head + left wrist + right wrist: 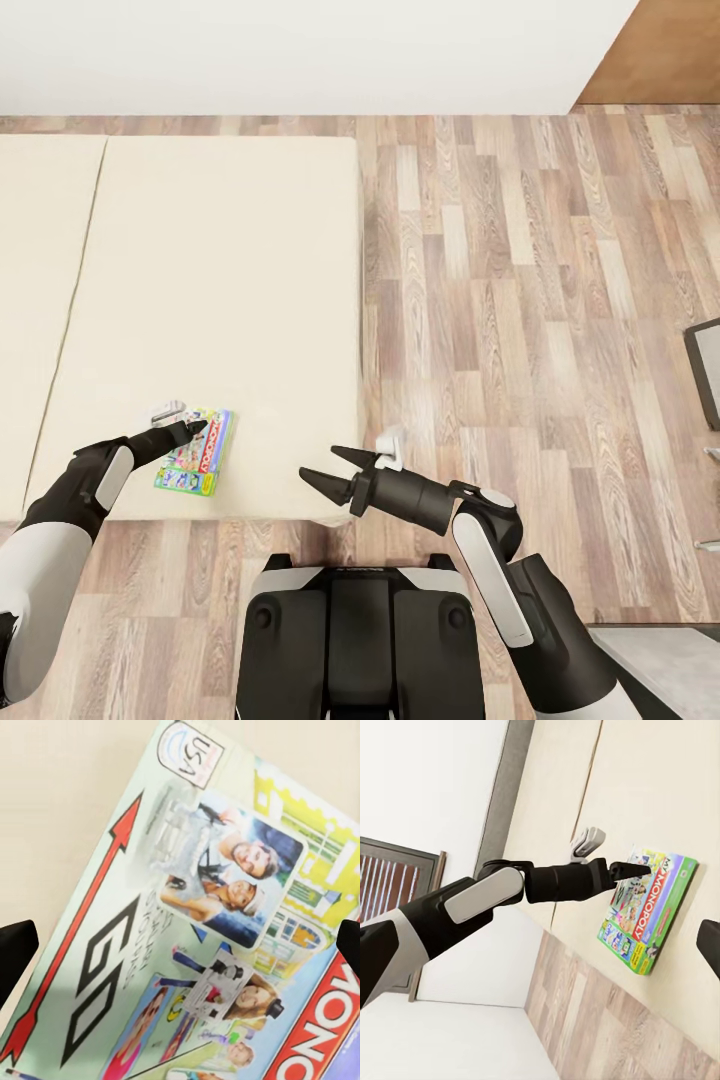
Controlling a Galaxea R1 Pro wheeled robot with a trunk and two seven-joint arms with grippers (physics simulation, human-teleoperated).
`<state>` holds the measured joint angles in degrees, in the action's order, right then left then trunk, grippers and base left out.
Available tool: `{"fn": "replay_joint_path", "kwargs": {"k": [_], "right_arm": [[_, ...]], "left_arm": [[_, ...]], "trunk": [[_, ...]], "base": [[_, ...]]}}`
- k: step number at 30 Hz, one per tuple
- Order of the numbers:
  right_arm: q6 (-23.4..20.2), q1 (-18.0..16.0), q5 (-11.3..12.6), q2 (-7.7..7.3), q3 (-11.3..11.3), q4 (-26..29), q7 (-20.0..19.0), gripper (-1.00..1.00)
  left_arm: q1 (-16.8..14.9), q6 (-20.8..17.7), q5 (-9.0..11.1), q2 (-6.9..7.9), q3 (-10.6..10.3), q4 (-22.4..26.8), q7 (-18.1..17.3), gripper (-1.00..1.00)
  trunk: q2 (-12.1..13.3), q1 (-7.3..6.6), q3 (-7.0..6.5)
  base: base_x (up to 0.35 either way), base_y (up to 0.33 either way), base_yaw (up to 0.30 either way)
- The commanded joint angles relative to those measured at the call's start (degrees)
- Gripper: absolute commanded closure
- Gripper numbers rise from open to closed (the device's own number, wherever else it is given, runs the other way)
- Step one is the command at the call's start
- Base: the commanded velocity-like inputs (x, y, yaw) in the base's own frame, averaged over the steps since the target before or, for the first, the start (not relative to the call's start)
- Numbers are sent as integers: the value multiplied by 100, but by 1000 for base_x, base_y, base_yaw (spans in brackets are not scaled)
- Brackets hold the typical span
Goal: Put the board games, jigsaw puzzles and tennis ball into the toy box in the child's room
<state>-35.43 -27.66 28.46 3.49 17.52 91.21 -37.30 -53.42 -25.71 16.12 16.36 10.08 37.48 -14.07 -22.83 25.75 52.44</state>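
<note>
One board game, the green Monopoly box (195, 453) with its red logo, lies flat near the front edge of the bed (220, 280). My left gripper (190, 428) is open just over the box's upper left part. In the left wrist view the box lid (187, 937) sits close under the left gripper (180, 945), one dark fingertip at each side. My right gripper (325, 470) is open and empty by the bed's front right corner, pointing toward the box. The right wrist view shows the box (649, 907) with the left gripper (634, 870) over it.
Wooden floor (520, 320) lies to the right of the bed. A grey piece of furniture (705, 385) pokes in at the right edge. A white wall (300, 50) runs behind the bed. A seam (70, 300) splits the mattress. My own base (355, 640) is at the bed's front edge.
</note>
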Motion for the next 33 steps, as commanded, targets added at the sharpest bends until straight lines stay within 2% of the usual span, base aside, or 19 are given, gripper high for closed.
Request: {"fn": "replay_joint_path", "kwargs": {"k": [1,9,26,33], "right_arm": [[-43,-2,37,2,-4,2,4,-100],[-43,-2,37,2,-4,2,0,-100],[-64,-2,54,-7,-6,4,-32,-100],[-76,-2,59,-5,-12,9,-301,-100]], "left_arm": [[-1,-48,32,-2,20,5,-15,-100],[-1,-48,32,-2,20,5,-17,-100],[-1,-47,32,7,20,5,-17,-100],[-1,-47,33,7,20,5,-17,-100]], "trunk": [[-9,3,6],[-9,3,6],[-9,3,6],[-9,3,6]], "base": [[0,-24,0],[0,-96,0],[0,-7,0],[0,0,0]]}}
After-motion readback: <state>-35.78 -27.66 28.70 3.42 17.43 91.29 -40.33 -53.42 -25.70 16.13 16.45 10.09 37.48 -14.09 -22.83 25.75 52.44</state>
